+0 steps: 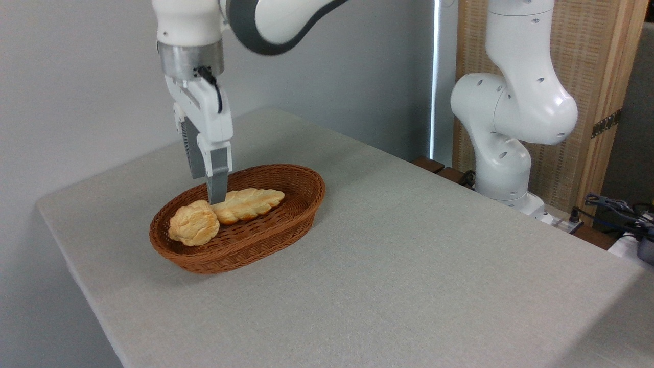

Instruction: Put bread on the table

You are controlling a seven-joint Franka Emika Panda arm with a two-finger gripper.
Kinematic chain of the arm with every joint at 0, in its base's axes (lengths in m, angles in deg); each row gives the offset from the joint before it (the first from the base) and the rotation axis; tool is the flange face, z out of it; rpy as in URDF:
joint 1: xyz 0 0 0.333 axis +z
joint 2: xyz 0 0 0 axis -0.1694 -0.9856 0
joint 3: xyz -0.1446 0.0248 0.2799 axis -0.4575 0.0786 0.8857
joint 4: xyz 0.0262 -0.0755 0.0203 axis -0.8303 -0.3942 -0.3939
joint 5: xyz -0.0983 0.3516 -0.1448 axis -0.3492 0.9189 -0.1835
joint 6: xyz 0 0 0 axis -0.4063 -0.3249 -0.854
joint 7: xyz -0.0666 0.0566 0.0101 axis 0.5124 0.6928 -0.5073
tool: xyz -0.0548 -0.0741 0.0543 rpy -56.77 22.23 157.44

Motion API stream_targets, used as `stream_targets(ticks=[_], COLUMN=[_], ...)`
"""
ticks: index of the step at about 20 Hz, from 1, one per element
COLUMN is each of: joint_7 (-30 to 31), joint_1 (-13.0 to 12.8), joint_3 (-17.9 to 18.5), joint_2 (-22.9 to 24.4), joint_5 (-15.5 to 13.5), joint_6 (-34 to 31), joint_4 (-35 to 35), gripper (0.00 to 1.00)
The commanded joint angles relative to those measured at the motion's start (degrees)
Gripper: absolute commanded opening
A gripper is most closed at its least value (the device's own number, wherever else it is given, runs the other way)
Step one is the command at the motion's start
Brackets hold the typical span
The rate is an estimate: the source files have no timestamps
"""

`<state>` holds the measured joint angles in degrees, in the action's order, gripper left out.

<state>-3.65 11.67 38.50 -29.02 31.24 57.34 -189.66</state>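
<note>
Seemingly light and crusty, the bread [193,225] in the wicker basket [265,240] awaits a gentle sideways pinch; gripper [215,197] spread wide.

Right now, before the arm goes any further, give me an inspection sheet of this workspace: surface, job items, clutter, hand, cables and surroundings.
Surface: grey fabric-topped table, bare apart from the basket.
Job's things: round bun lies at the left end of the wicker basket, touching the braided loaf beside it; not yet on the table.
Clutter: nothing seen on the tabletop besides the basket.
Hand: hand points down into the basket at the spot where bun and loaf meet; both fingers show, wide open.
Cables: dark bundle of cables off the table's right edge; short black lead at the wrist.
Surroundings: plain wall behind, wooden panel behind the arm's base.
</note>
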Motion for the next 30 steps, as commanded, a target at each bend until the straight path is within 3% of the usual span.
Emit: stream_targets(ticks=[1, 4, 11, 16, 22, 23, 25, 30], joint_7=[0.62, 0.71, 0.71, 0.62, 0.44, 0.44, 0.62, 0.18], joint_1=[0.01, -1.04, -1.48, -1.92, -2.19, -2.1, -2.1, -2.1], joint_3=[-0.31, -0.4, -0.48, -0.48, -0.4, -0.4, -0.4, -0.4], joint_2=[0.22, -0.65, -3.11, -4.52, -6.1, -6.19, -6.63, -6.81], joint_5=[-4.46, -7.63, -8.16, -7.73, -7.37, -7.37, -7.37, -7.37], joint_6=[1.31, 7.09, 12.56, 12.82, 15.37, 15.9, 15.99, 15.82], joint_4=[-2.61, -5.69, -6.22, -6.22, -6.22, -6.13, -6.13, -6.13], gripper=[1.0, 1.0, 1.0, 0.99, 0.61, 0.45, 0.24, 0.24])
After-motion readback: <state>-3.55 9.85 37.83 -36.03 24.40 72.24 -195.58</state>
